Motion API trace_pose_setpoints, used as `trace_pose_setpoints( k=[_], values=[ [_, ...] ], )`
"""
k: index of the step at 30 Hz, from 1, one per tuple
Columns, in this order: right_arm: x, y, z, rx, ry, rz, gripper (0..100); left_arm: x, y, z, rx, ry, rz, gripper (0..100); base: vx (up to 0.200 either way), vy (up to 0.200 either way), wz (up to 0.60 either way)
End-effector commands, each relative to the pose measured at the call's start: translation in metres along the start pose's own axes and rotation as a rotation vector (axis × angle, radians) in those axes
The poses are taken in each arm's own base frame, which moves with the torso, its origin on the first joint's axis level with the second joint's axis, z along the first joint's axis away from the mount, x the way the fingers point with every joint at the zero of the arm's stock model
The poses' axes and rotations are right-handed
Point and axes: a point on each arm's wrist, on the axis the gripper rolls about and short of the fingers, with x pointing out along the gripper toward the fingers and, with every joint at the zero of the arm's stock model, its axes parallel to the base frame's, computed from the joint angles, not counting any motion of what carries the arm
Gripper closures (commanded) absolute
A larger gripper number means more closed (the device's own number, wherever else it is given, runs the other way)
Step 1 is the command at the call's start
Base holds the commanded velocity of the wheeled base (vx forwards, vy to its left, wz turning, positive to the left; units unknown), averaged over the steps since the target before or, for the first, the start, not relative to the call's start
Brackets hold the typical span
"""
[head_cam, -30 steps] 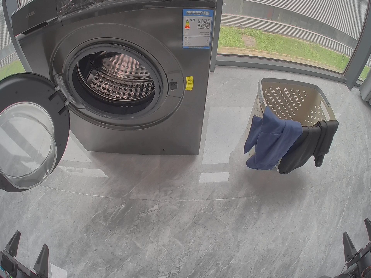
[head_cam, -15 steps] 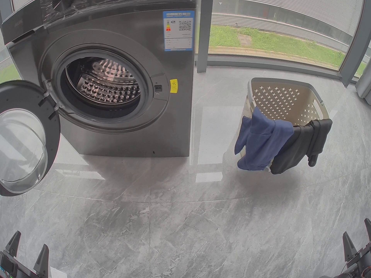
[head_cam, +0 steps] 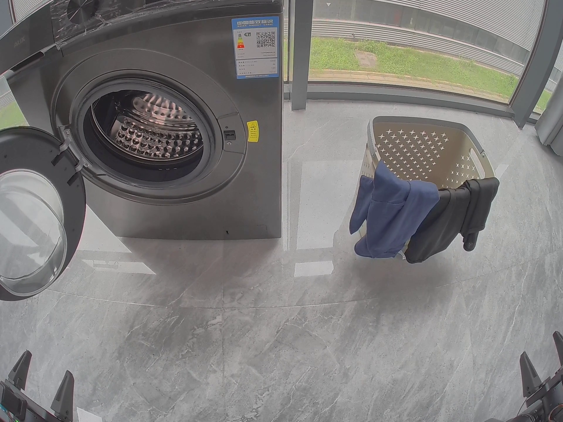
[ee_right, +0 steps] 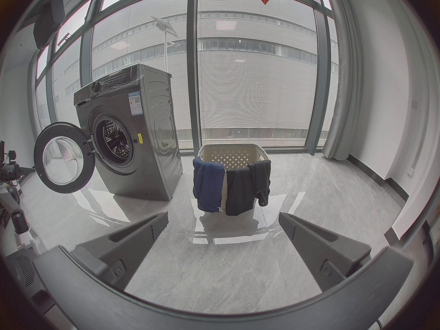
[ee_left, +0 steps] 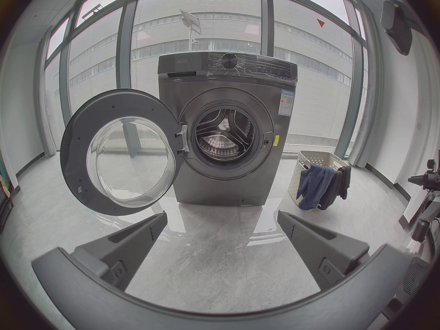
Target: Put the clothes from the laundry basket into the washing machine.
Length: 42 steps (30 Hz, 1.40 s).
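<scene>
A grey washing machine stands at the back left, its round door swung wide and its steel drum bare. To its right a cream laundry basket sits on the floor. A blue garment and a black garment hang over its near rim. My left gripper is low at the near left, open and holding nothing. My right gripper is low at the near right, also open, far from the basket. The wrist views show the machine, the basket and both garments ahead.
Grey marble floor stretches between me and both machine and basket. Floor-to-ceiling windows run behind them, with a window post beside the machine. The open door juts out over the floor at the left.
The whole head picture has shifted left, so the camera has turned or moved; machine and basket keep their places relative to each other. Both grippers have moved level with it, staying at the same places in the picture.
</scene>
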Motion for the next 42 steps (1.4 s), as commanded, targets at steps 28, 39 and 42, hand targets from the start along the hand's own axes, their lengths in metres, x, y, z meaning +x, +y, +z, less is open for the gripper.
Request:
trace_pose_setpoints(
  k=[28, 39, 42],
  values=[
    [0.0002, 0.0000, -0.0052, 0.000, 0.002, 0.000, 0, -0.0001, 0.0003, -0.0053, -0.002, -0.001, -0.001, 0, 0.007, -0.150, 0.00],
    [0.0002, 0.0000, -0.0052, 0.000, 0.002, 0.000, 0, -0.0001, 0.0003, -0.0053, -0.002, -0.001, -0.001, 0, 0.200, 0.000, 0.00],
    [0.0002, 0.0000, -0.0051, 0.000, 0.001, 0.000, 0, -0.0001, 0.0003, -0.0053, -0.002, -0.001, -0.001, 0, 0.200, 0.000, 0.00]
  ],
)
